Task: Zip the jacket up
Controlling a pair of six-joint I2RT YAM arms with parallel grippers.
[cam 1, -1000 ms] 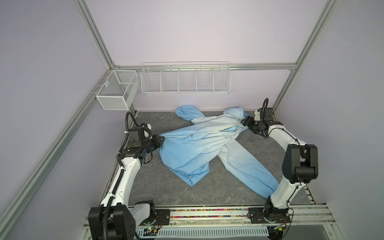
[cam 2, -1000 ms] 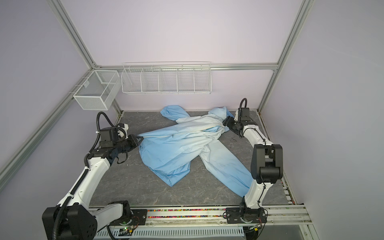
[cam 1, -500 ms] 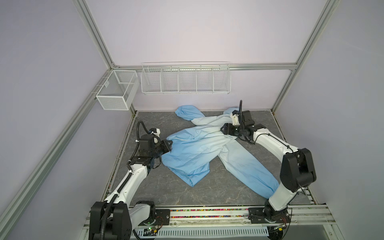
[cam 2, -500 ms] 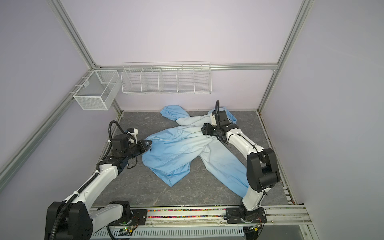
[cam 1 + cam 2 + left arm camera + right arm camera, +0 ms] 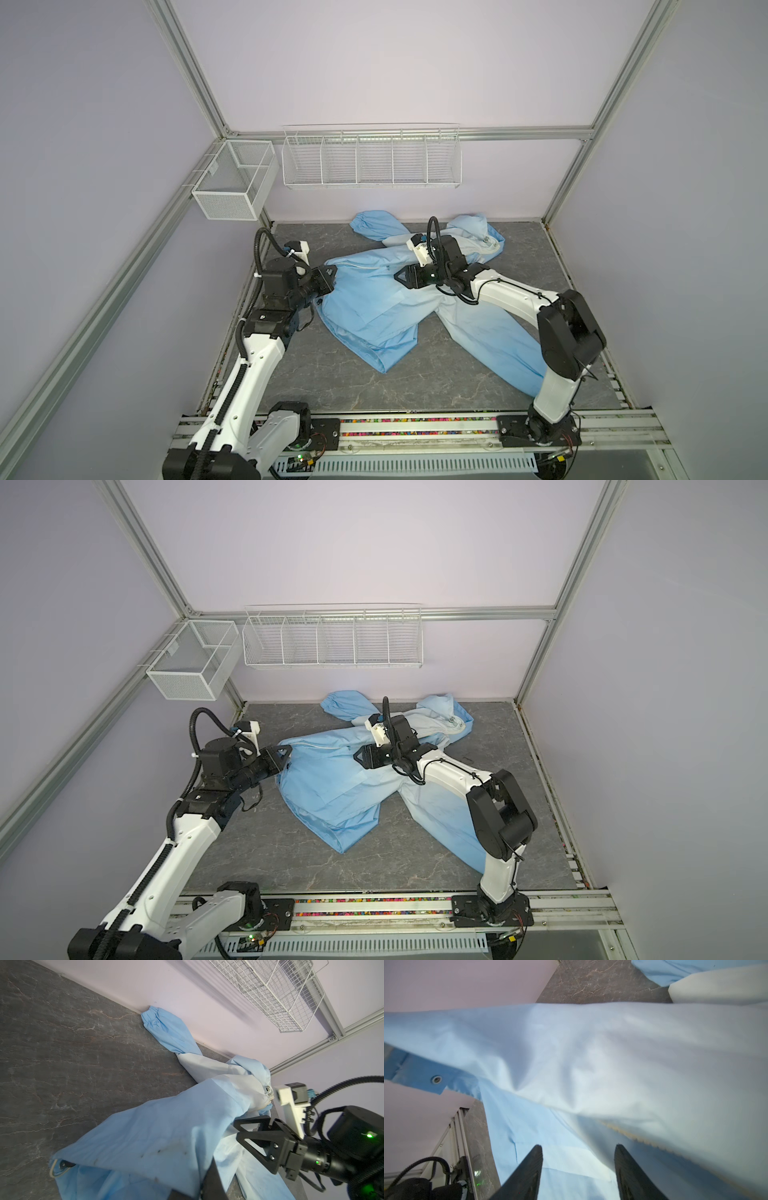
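The light-blue jacket (image 5: 365, 303) (image 5: 328, 787) lies spread and rumpled on the dark marbled table, hood toward the back right. Its cream zipper (image 5: 365, 266) runs along the upper front edge. My left gripper (image 5: 332, 272) (image 5: 287, 750) is shut on the jacket's left hem corner. In the left wrist view the blue fabric (image 5: 166, 1126) drapes from my left gripper (image 5: 207, 1169). My right gripper (image 5: 397, 276) (image 5: 356, 756) hovers over the chest, pointing left. In the right wrist view it (image 5: 578, 1147) stands open above the cloth, nothing between its fingers, with zipper teeth (image 5: 633, 1136) beside one finger.
A small mesh basket (image 5: 232, 187) hangs on the left wall and a long wire rack (image 5: 372, 160) on the back wall. One sleeve cuff (image 5: 151, 1016) touches the back wall. The arms' base rail (image 5: 415, 428) runs along the front edge.
My left gripper shut on the hem corner and pulled it rightward and forward. My right gripper left the hood end, swept left over the chest, and its jaws narrowed.
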